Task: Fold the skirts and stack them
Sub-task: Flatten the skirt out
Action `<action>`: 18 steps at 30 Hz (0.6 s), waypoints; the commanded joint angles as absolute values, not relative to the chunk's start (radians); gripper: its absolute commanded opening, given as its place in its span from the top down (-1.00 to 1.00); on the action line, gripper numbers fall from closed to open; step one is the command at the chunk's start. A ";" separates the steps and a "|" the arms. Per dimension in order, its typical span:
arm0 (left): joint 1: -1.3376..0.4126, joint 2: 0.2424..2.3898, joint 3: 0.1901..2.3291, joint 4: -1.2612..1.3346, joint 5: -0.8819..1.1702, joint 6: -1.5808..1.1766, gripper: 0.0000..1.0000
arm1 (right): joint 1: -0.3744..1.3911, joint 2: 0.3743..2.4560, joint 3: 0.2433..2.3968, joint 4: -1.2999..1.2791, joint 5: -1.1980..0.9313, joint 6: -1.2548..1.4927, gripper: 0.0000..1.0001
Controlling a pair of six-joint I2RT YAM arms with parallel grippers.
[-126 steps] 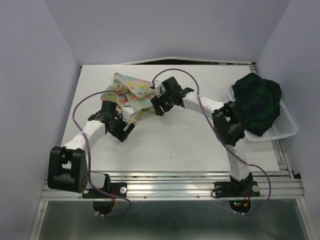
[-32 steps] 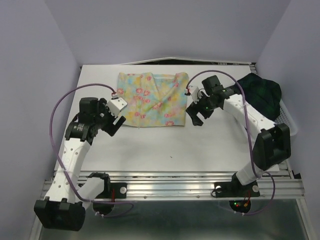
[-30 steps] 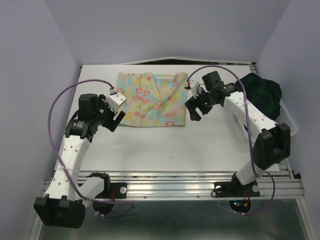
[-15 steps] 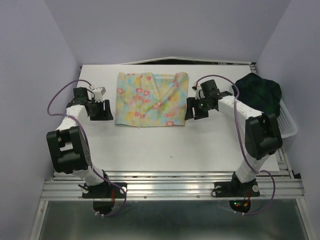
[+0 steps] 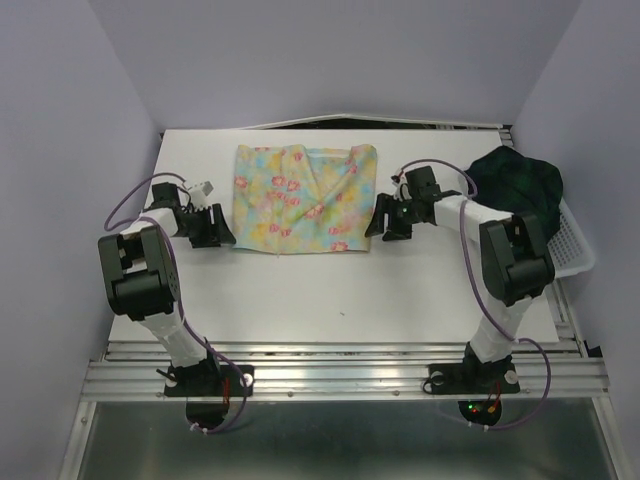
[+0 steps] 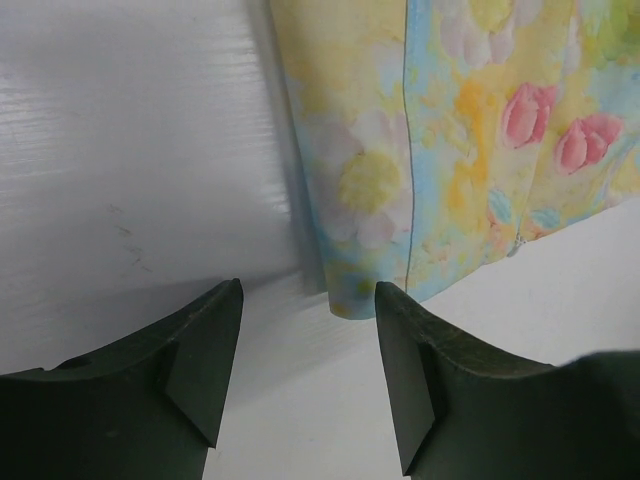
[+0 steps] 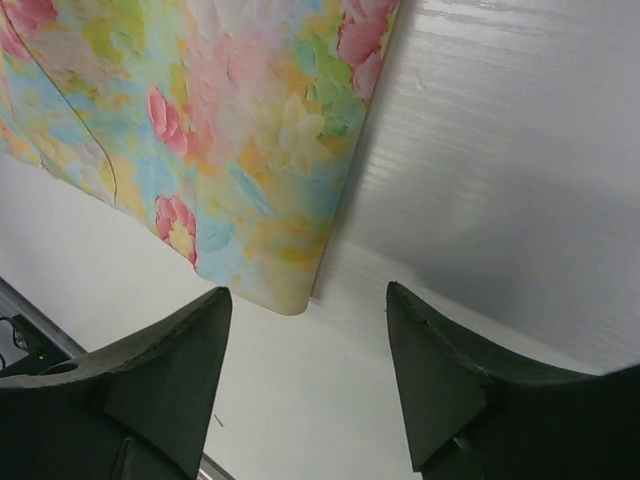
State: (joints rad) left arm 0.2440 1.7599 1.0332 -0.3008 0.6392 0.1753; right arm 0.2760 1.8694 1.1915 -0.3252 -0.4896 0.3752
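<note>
Both arms have swung in low to the yellow floral skirt (image 5: 303, 198), which lies spread flat on the bench (image 5: 340, 290). The left hand (image 5: 218, 232) sits at its near-left corner and the right hand (image 5: 383, 224) at its near-right corner. Each hand's jaws are part open, with the corner just ahead of the gap, ungripped. The plaid skirt (image 5: 520, 182) lies heaped in the basket (image 5: 570, 255), right of the floral one.

Two skirts (image 5: 303, 200) (image 5: 518, 185); one basket (image 5: 578, 252)

Soft printed cloth skirt (image 5: 303, 198), matt table (image 5: 350, 290)
</note>
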 commanded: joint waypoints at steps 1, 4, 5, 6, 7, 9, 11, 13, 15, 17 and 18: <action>0.249 1.700 1.009 -0.247 0.673 0.153 -0.33 | 0.278 1.749 1.183 -0.274 -0.428 0.396 -0.37; 0.245 1.706 1.002 -0.235 0.698 0.147 -0.35 | 0.278 1.782 1.238 -0.336 -0.411 0.387 -0.45; 0.245 1.715 1.002 -0.235 0.704 0.147 -0.36 | 0.278 1.802 1.268 -0.353 -0.411 0.388 -0.51; 0.245 1.736 1.000 -0.232 0.710 0.138 -0.36 | 0.278 1.840 1.275 -0.348 -0.413 0.384 -0.52; 0.245 1.746 0.997 -0.229 0.710 0.134 -0.36 | 0.278 1.861 1.282 -0.338 -0.425 0.385 -0.52; 0.245 1.772 0.996 -0.227 0.706 0.126 -0.36 | 0.278 1.922 1.295 -0.334 -0.462 0.397 -0.51; 0.245 1.775 0.986 -0.222 0.706 0.124 -0.34 | 0.278 1.953 1.305 -0.334 -0.486 0.405 -0.47; 0.245 1.770 0.976 -0.222 0.704 0.126 -0.31 | 0.278 1.970 1.302 -0.328 -0.505 0.408 -0.36; 0.245 1.767 0.966 -0.218 0.704 0.121 -0.26 | 0.278 1.974 1.295 -0.322 -0.515 0.417 -0.29; 0.245 1.776 0.963 -0.212 0.722 0.120 -0.14 | 0.278 1.980 1.270 -0.298 -0.554 0.434 -0.21; 0.245 1.793 0.965 -0.210 0.756 0.118 -0.11 | 0.278 1.985 1.266 -0.292 -0.587 0.440 -0.17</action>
State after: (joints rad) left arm 0.2443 1.7660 0.9871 -0.2115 0.7021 0.1219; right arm 0.2745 1.9747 1.2835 -0.3244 -0.5121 0.4160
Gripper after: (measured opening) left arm 0.576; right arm 0.609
